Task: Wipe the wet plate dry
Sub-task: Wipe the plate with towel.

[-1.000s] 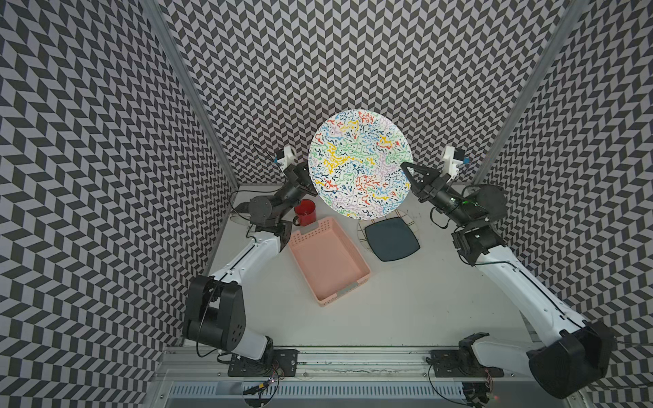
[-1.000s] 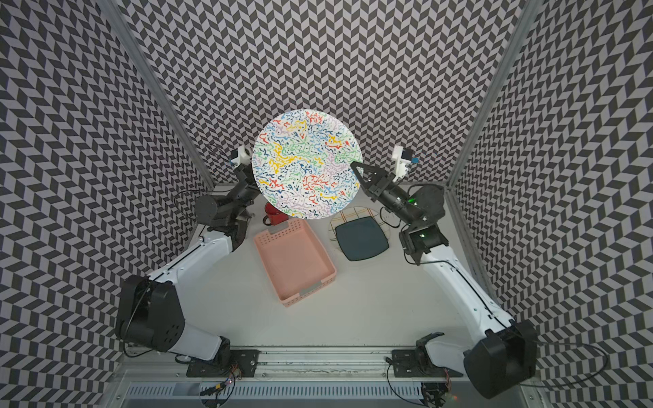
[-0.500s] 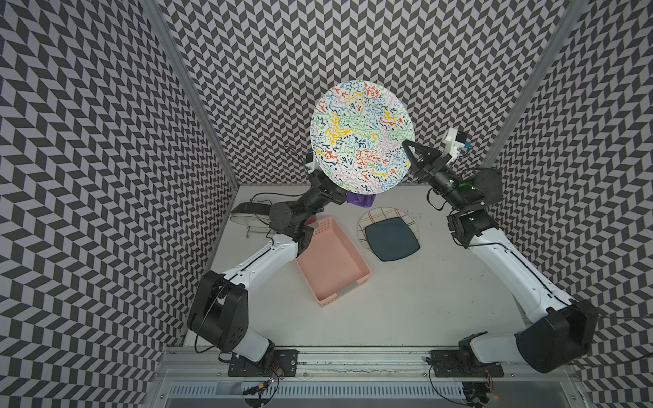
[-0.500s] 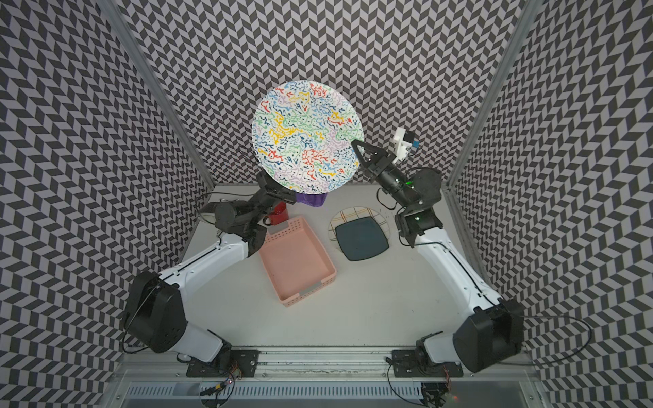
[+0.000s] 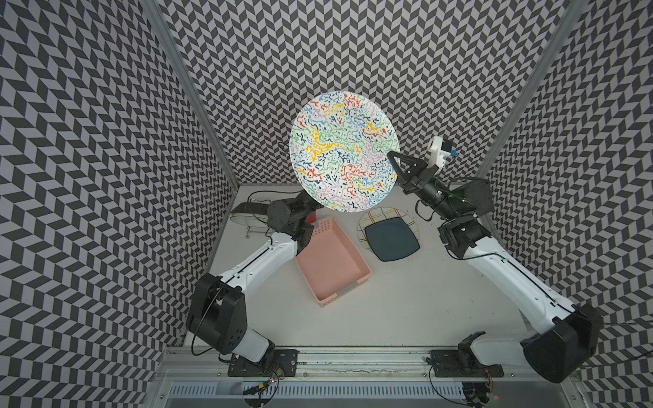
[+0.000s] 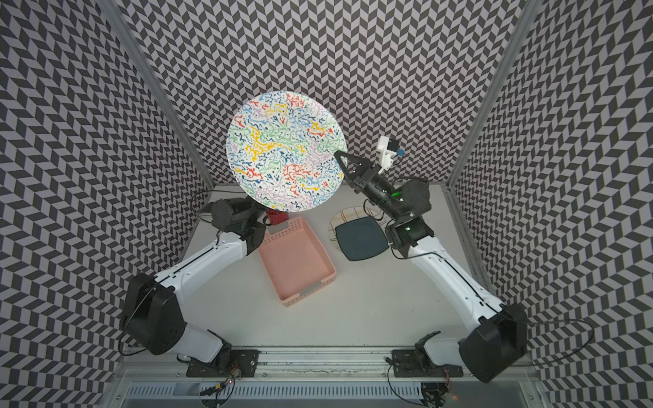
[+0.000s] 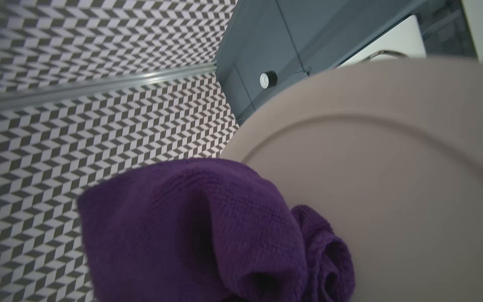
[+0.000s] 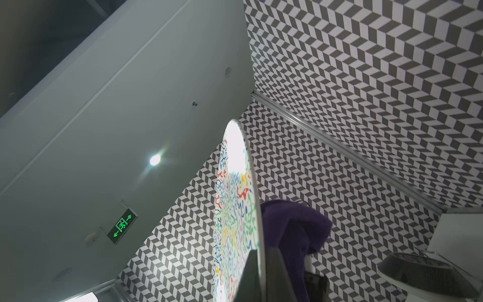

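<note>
A round plate [image 5: 344, 152] [image 6: 284, 152] covered in colourful squiggles hangs in the air over the back of the table, its face tilted toward the top views. My right gripper [image 5: 392, 160] [image 6: 338, 157] is shut on its right rim. In the right wrist view the plate [image 8: 235, 209] is edge-on with a finger of the right gripper [image 8: 260, 255] on each side. A purple cloth [image 8: 292, 224] lies behind it. In the left wrist view the cloth [image 7: 196, 230] touches the plate's plain underside [image 7: 379, 170]. It covers my left gripper, which the plate hides in both top views.
A pink basket [image 5: 332, 263] stands mid-table. A dark blue square plate [image 5: 391, 238] rests on a round lined plate [image 5: 385, 213] to its right. A red cup [image 6: 275, 215] shows partly under the held plate. A wire rack [image 5: 247, 215] sits at the back left.
The left arm swung from the plate's left side to beneath it, carrying the purple cloth out of the top views. The right arm raised the plate, then brought it slightly left.
</note>
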Robot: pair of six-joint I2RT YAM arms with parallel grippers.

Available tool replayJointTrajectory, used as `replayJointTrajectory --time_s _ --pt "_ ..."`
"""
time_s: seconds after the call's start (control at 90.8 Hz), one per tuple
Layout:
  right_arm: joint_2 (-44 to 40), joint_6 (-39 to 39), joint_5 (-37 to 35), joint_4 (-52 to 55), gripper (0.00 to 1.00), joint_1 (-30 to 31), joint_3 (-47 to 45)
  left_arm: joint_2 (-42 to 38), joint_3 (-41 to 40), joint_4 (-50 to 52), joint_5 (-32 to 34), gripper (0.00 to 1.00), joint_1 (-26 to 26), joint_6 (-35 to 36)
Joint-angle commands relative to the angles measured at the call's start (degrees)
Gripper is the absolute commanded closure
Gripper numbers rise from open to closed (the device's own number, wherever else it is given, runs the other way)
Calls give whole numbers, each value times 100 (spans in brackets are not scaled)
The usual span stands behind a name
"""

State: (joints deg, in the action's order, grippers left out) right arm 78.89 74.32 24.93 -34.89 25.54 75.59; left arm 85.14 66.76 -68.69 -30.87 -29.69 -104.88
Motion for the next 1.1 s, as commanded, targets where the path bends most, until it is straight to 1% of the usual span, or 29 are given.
replayJointTrajectory --time_s 0.0,0.033,0.099,0.165,0.176,0.22,0.264,0.308,0.364,0.441,0.507,0.551,0.683,0.771,0.859,0.914,0.958,1.013,1.091 --pt "245 -89 -454 76 100 -355 387 -775 -416 401 -389 100 -64 1034" --pt "250 -79 -474 138 100 -470 416 -989 -577 691 -419 100 -25 1319" --pt "200 -75 -506 246 100 -709 381 -1373 -784 1626 -478 100 58 2023" --pt "111 -109 -543 386 100 -933 285 -1872 -834 2960 -339 100 145 2901" --pt "88 -132 -556 404 100 -970 270 -1959 -815 3323 -287 100 160 3065" --pt "10 -272 -589 627 100 -1052 236 -2259 -649 4432 75 100 182 3868" --pt "-52 -507 -607 879 100 -1085 245 -2458 -404 5671 613 100 177 4680" --pt "-78 -726 -563 1086 100 -1082 259 -2536 -138 6530 1075 100 153 5340" --pt "-92 -941 -467 1279 100 -1041 252 -2496 206 7134 1494 100 153 6036" --pt "-162 -1145 -411 1444 100 -901 137 -2229 709 7926 2011 100 132 6832" --pt "-250 -1211 -412 1412 100 -809 -13 -1982 987 8216 2400 100 104 7304" --pt "-321 -1224 -381 1344 100 -770 -93 -1804 1077 8301 2496 100 103 7485" --pt "-439 -1454 -215 1315 100 -686 -105 -1377 1290 8358 2747 100 124 7824" --pt "-589 -1690 -109 1379 100 -538 -205 -1098 1670 8556 2923 100 335 8044" --pt "-870 -2033 -182 1454 100 -155 -474 -911 1947 8680 2737 100 840 8030" --pt "-984 -2260 -261 1534 100 170 -603 -818 2089 8674 2628 100 997 8100" --pt "-1017 -2392 -307 1570 100 417 -654 -703 2232 8706 2531 100 978 8291" --pt "-993 -2451 -323 1543 100 652 -662 -584 2338 8678 2260 100 844 8463" --pt "-911 -2318 -375 1349 100 702 -626 -412 2385 8603 2010 100 398 8736"
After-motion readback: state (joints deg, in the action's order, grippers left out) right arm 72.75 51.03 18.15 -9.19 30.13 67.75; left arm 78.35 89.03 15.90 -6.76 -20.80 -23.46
